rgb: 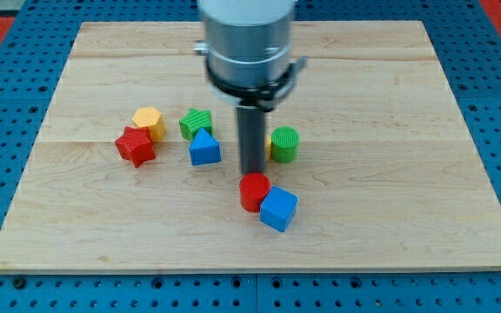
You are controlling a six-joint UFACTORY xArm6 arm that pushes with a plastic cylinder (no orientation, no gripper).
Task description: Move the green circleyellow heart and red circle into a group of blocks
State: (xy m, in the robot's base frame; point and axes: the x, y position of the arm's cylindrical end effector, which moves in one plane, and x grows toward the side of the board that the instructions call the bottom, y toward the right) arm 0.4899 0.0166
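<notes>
Centrally on worktop (407, 130): my tip (252, 173), a jawless end effector gripping nothing, touching red circle (254, 191); green circle (284, 144) beside; blue cube (278, 209) adjoining.

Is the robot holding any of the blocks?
No, nothing is held. My tip is only a rod end resting on the board, just above the red circle in the view.

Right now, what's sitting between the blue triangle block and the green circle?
In the camera view, my rod stands between the blue triangle and the green circle, my tip just above the red circle.
</notes>
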